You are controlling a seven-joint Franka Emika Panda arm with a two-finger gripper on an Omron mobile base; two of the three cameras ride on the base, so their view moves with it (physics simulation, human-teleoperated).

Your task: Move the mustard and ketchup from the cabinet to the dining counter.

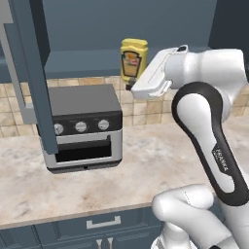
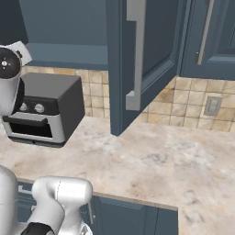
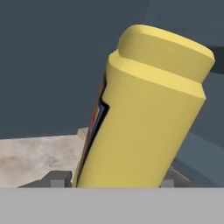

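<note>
In the left base view we see, at the far left, an open cabinet (image 1: 30,73) door edge-on, hanging down in front of a grey toaster oven (image 1: 83,127) that sits on the marble surface (image 1: 146,165). Right of the oven, the mustard (image 1: 133,60) is up in the air in front of the tiled backsplash and the cabinet's lower edge, its label facing us and its flat end uppermost. The white arm reaches up from the lower right, and the claw (image 1: 130,85) meets the bottle at its lower end; a dark finger shows beside the white hand there.

In the right base view the oven (image 2: 46,110) stands at the left on the surface (image 2: 151,160), with part of the arm at the left edge. In the middle an open cabinet door (image 2: 142,59) with a long silver handle (image 2: 134,55) swings out toward us, and a closed door follows on the right, above a wall outlet (image 2: 212,105) in the tiles.

In the hand view the mustard (image 3: 144,118) leans to the right, close to the camera, with its label along its left edge. The two dark finger tips (image 3: 57,178) sit on either side of its base, so we read the claw as clenched on the bottle. The surface shows pale at the lower left, well below it.
</note>
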